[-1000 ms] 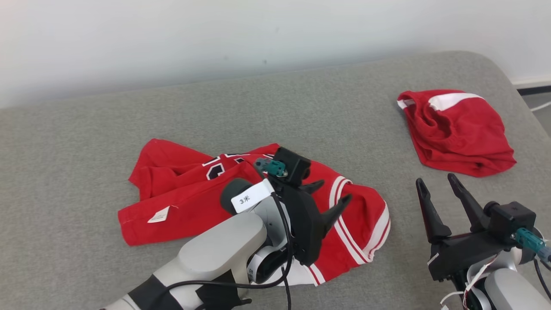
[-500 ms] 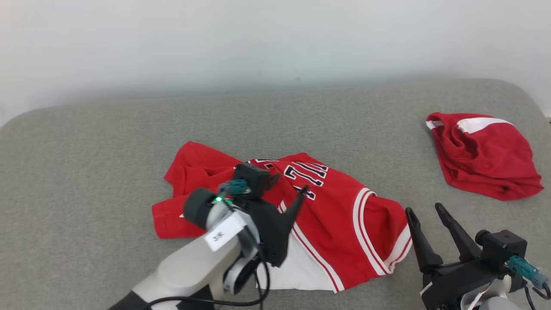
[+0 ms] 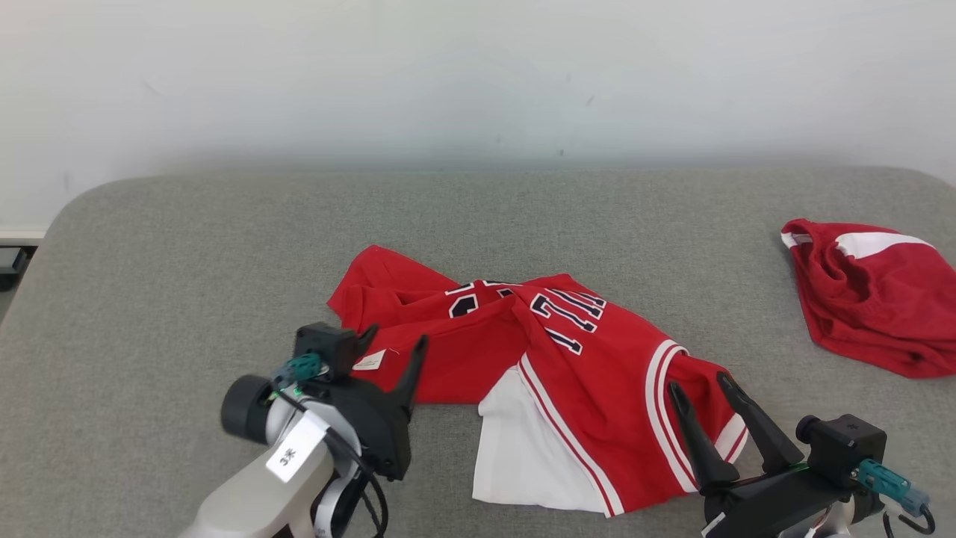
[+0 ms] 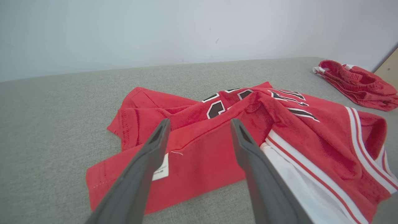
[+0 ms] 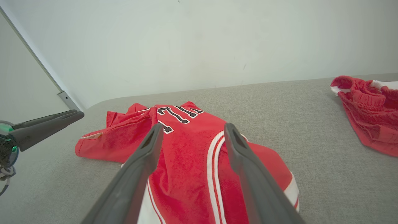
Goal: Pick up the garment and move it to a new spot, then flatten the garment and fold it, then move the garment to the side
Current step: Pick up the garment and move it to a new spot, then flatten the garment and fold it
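The garment (image 3: 567, 359) is a red jersey with white trim and dark numerals, lying crumpled in the middle of the grey padded surface (image 3: 187, 254). My left gripper (image 3: 396, 336) hangs open at the garment's near left edge, by its white label, with nothing between its fingers. In the left wrist view the left gripper (image 4: 200, 121) frames the red hem of the garment (image 4: 199, 155). My right gripper (image 3: 698, 382) is open over the garment's near right corner with the striped trim. In the right wrist view the right gripper (image 5: 194, 125) points across the garment (image 5: 189, 149), and the left gripper (image 5: 79, 114) shows at the far left.
A second red piece of clothing (image 3: 874, 314) with a white band lies bunched at the right edge, also seen in the wrist views (image 4: 357, 84) (image 5: 367, 124). A pale wall (image 3: 478, 75) runs behind the surface. The surface's rounded left corner (image 3: 60, 217) drops to the floor.
The head camera has shifted, so the whole picture has slid right and down. My left gripper has drawn back from over the garment's middle to its near left edge. Both grippers stay open.
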{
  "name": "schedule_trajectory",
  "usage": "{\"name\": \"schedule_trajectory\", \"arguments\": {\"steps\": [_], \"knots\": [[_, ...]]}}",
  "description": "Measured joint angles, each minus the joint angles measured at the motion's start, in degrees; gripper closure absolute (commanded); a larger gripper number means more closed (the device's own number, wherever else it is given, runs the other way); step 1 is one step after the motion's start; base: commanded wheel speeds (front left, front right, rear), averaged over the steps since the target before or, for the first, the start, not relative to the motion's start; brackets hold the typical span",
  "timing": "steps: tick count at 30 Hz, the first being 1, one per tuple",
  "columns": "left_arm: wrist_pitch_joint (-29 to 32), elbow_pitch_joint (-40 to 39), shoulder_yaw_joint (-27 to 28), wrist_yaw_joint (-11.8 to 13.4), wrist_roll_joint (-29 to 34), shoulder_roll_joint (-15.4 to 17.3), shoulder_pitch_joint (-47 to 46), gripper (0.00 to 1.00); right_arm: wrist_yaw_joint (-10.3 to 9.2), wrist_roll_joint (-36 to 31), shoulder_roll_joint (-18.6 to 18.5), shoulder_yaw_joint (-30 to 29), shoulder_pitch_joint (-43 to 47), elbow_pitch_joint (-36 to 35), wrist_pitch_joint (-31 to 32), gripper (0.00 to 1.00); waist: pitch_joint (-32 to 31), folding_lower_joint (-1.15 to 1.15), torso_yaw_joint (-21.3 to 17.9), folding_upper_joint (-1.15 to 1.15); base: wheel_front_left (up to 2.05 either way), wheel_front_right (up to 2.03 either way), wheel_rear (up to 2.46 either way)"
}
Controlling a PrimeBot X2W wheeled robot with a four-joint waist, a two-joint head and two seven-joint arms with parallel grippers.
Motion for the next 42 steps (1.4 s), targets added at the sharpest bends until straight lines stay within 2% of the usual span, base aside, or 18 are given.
{"name": "schedule_trajectory", "arguments": {"steps": [12, 23, 30, 37, 42], "knots": [[-1.6, 4.7, 9.1, 0.0, 2.8, -0.2, 5.6, 0.0, 0.15, 0.2, 0.3, 1.3, 1.2, -2.6, 1.9, 0.0, 0.5, 0.0, 1.8, 0.01, 0.0, 0.0, 0.0], [-2.2, 4.2, 18.4, 0.0, 7.0, -1.0, 11.6, 0.0, -0.11, 0.5, 0.2, 2.2, 1.8, -4.4, 3.8, 0.0, 1.4, 0.0, 3.3, 0.01, 0.0, 0.0, 0.0], [-2.2, 0.5, 23.4, 0.0, 13.2, -2.2, 13.4, 0.0, 1.32, 0.5, 0.4, 8.6, 2.1, -4.0, 10.5, 0.0, 2.4, 0.01, 5.0, 0.01, 0.0, 0.0, 0.0], [-2.2, -1.3, 23.7, 0.0, 16.4, -2.8, 13.4, 0.0, 2.68, -2.1, 0.6, 14.3, -1.4, -1.4, 16.5, 0.0, 3.2, 0.01, 5.5, 0.01, 0.0, 0.0, 0.0], [-1.9, -1.4, 21.9, 0.0, 17.1, -3.3, 11.2, 0.0, 3.28, -3.4, 1.4, 16.3, -5.1, 1.3, 19.5, 0.0, 4.0, 0.01, 5.8, 0.01, 0.0, 0.0, 0.0]]}}
